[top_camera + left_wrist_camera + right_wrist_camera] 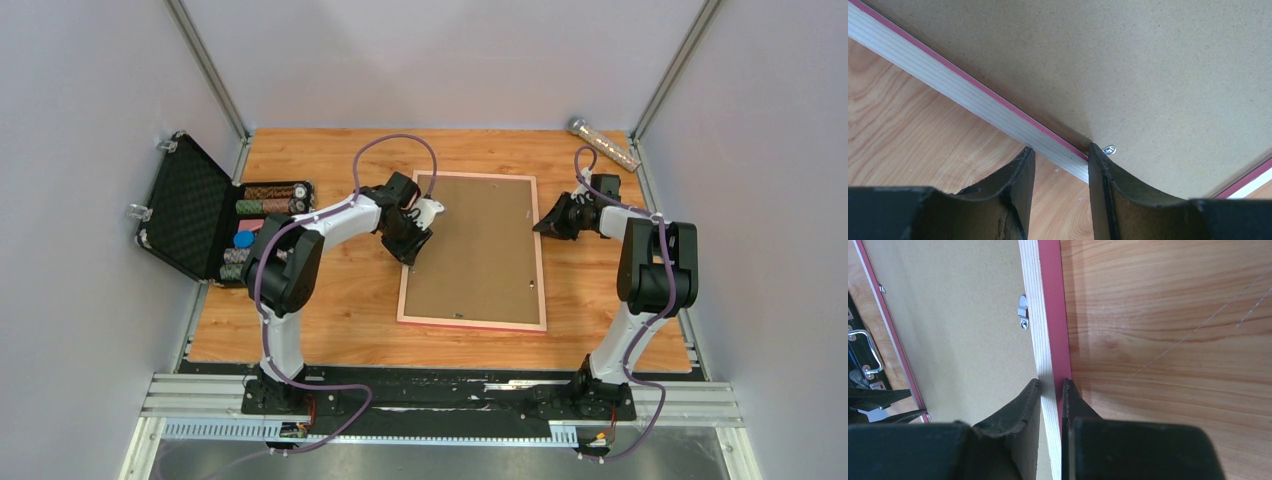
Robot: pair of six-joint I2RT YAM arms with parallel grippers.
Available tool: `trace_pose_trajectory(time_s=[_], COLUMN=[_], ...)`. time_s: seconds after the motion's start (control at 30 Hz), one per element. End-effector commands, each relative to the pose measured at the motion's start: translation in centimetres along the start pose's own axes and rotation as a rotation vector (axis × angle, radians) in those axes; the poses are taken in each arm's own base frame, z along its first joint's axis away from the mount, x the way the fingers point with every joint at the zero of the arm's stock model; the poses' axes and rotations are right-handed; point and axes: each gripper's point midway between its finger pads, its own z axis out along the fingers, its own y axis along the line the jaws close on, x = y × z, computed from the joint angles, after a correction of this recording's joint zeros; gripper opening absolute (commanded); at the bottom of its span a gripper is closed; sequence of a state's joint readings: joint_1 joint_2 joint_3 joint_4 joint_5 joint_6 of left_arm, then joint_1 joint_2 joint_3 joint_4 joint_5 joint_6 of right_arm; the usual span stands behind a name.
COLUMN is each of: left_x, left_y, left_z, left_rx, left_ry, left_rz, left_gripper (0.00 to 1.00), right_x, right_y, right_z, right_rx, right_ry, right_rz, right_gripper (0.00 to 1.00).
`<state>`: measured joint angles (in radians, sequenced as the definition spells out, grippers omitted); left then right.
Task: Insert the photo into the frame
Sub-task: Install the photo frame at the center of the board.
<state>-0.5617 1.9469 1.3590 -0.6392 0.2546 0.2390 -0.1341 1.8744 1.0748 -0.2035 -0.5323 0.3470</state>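
Frame [470,323] lies face-down on the tabletop [330,310], brown backing board [475,245] up — left hand [411,250] is part open astride one side rail, right hand [541,228] pinches narrowly onto the other.

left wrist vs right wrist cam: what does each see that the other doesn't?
Left wrist only: the left fingers astride the left rail of the frame, with another rail crossing at lower right. Right wrist only: the right fingers tight on the right rail, plus a case handle far left. Both: the frame lying back-up, the brown backing board in it, a metal clip near the fingers, and the wooden table.
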Motion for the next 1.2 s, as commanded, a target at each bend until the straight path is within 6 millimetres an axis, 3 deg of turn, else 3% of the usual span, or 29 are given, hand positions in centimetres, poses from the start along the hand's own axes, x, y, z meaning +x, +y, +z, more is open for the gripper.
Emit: trace_pose_trajectory(time_s=[0.0, 1.17], left_x=[3.8, 5.9], left_y=[-2.0, -2.8], left_z=[0.6, 2.5], left_rx=[0.097, 0.034], left_ry=[0.161, 0.28], left_rz=[0.12, 0.342], left_gripper=[0.47, 0.56], right_x=[-1.6, -1.7], right_y=[-0.6, -0.6], right_z=[0.3, 0.5], right_rx=[0.026, 0.028], right_ry=[-0.047, -0.037], right_rz=[0.0, 0.004], right_gripper=[0.0, 0.0])
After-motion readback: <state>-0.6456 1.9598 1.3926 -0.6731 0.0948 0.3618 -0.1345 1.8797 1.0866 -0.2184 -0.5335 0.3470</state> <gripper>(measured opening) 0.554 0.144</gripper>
